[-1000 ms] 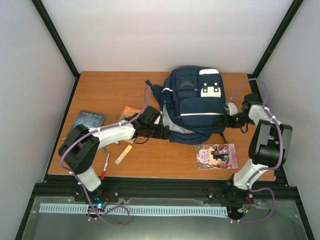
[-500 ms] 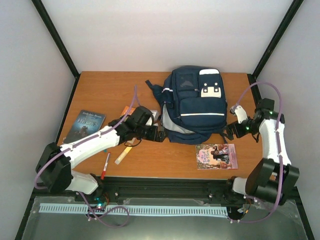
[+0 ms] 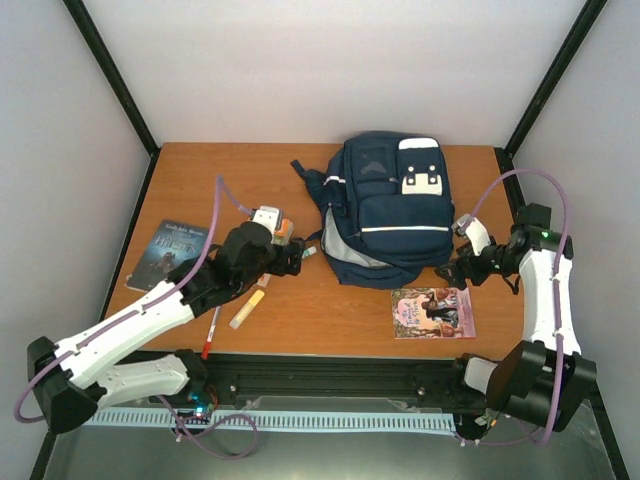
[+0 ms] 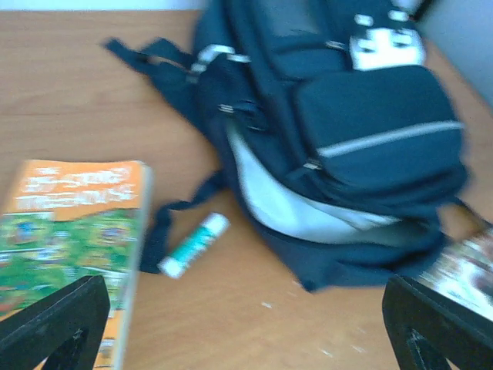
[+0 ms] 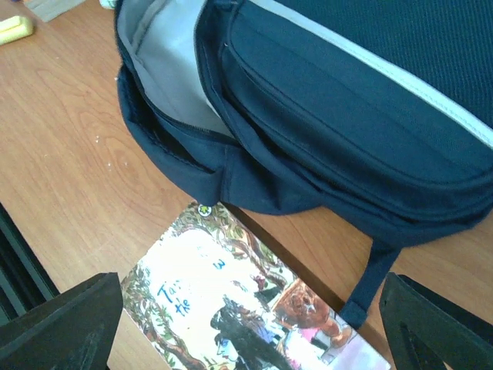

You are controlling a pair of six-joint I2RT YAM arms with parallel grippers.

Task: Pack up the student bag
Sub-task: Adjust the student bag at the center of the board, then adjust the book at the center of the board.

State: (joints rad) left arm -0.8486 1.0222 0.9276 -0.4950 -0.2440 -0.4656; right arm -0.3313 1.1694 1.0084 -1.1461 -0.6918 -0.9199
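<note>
At the far left of the table (image 3: pixel 200 190) we see a dark-covered book (image 3: pixel 172 250), and nearer the front edge a red pen (image 3: pixel 212 330) and a yellow highlighter (image 3: pixel 247 309), all lying loose. Next comes the left gripper (image 4: pixel 246 327): its jaws stand wide apart with nothing between them, high over the wood. Its wrist view shows an orange book (image 4: pixel 73 239) just to its left and a teal-and-white glue stick (image 4: pixel 194 245) ahead, beside a bag strap.

The student bag (image 3: pixel 385 205) lies at the far middle of the table, front pockets up. Its main compartment gapes toward the near edge, showing pale grey lining. We can see nothing inside that mouth, though its depth is hidden from us.

Right of the bag's near corner lies a picture book (image 3: pixel 432 311) with a pinkish cover, close against the bag's bottom edge. The right gripper (image 5: pixel 250 324) hangs above it, released and empty, with the book and the bag's lip both between its spread fingers in its own view.

We judge the packing has barely begun — the bag is open, and every item we can see is outside it. The next move calls for a first pick, and the thin books will need a finger worked under an edge. Then the item must go into the grey-lined mouth without the soft lip folding shut — one arm may have to hold it up.
</note>
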